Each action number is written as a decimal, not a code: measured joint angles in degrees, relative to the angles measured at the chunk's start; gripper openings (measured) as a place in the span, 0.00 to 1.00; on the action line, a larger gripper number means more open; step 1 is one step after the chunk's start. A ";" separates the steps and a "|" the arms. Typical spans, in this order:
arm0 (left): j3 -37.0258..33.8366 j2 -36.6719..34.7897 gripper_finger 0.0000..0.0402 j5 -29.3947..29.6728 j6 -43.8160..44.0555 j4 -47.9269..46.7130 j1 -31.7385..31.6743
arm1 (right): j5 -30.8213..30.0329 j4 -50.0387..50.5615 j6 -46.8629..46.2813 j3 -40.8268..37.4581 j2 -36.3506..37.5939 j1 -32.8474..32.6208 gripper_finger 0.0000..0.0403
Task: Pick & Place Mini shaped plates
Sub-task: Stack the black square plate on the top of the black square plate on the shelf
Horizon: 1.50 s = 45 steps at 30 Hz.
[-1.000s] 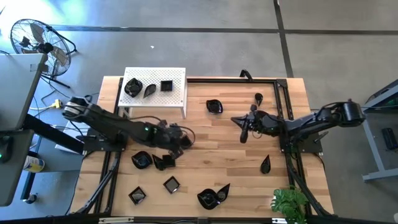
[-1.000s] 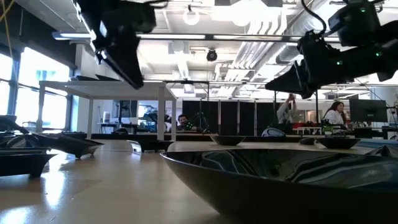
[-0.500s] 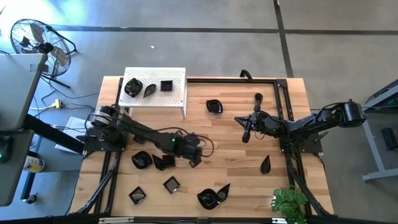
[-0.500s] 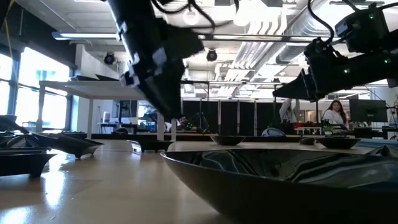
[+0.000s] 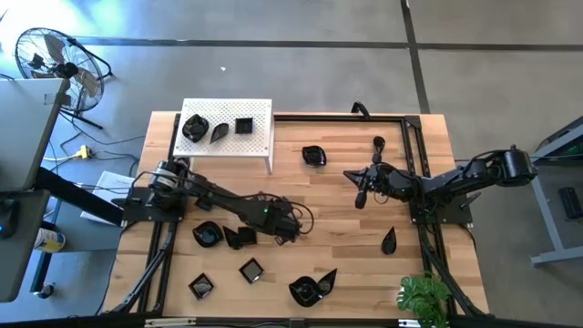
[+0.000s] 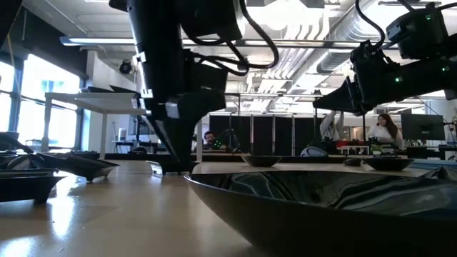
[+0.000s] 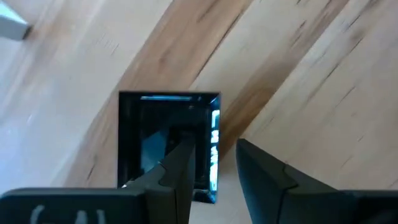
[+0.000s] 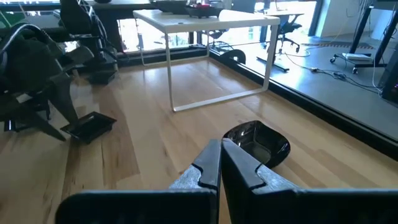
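A square black mini plate (image 7: 149, 124) lies flat on the wooden table (image 5: 328, 210), right of the centre-left group of plates. My left gripper (image 7: 214, 146) is low over it, open, one finger over the plate's hollow and the other outside its side rim. In the high view this gripper (image 5: 290, 230) hides most of the plate. The right wrist view shows the same plate (image 8: 90, 126) on the table beside the left gripper. My right gripper (image 5: 360, 191) hovers at the right centre, shut and empty, with a wavy round plate (image 8: 256, 142) ahead of it. My left gripper comes slanting from above with its fingers (image 7: 180, 162) on either side of the square plate's side rim (image 7: 214, 134). Whether they touch the rim I cannot tell. The plate rests flat on the table.
The white perforated stand (image 5: 260, 146) at the far left carries three plates. Several more plates lie near the front left (image 5: 208, 235) (image 5: 250, 270) (image 5: 310, 290), and a teardrop one (image 5: 389, 241) lies at the right. A plant (image 5: 424, 296) stands at the near right corner.
My left gripper has moved toward the table's right and near edges and come down from well above the table to just over the square plate, tipping more steeply downward. My right arm has kept still.
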<state>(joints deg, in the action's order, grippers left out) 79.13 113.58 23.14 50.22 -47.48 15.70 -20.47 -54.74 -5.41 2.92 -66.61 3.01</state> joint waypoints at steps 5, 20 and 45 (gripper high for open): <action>0.00 0.02 0.26 1.29 1.01 0.32 -0.82 | 0.02 -0.49 -0.09 0.00 0.04 0.02 0.00; -0.02 0.02 0.10 -0.88 -0.63 0.41 -1.14 | 0.16 -0.66 -0.09 0.00 -0.02 0.00 0.00; 11.19 2.73 0.00 -1.56 -8.22 -11.01 -1.13 | 1.99 -1.33 -0.09 0.02 -0.07 -0.03 0.00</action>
<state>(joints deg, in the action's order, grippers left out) 90.32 116.31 21.58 42.00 -58.49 14.58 -18.48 -56.07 -5.50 2.94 -66.67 2.98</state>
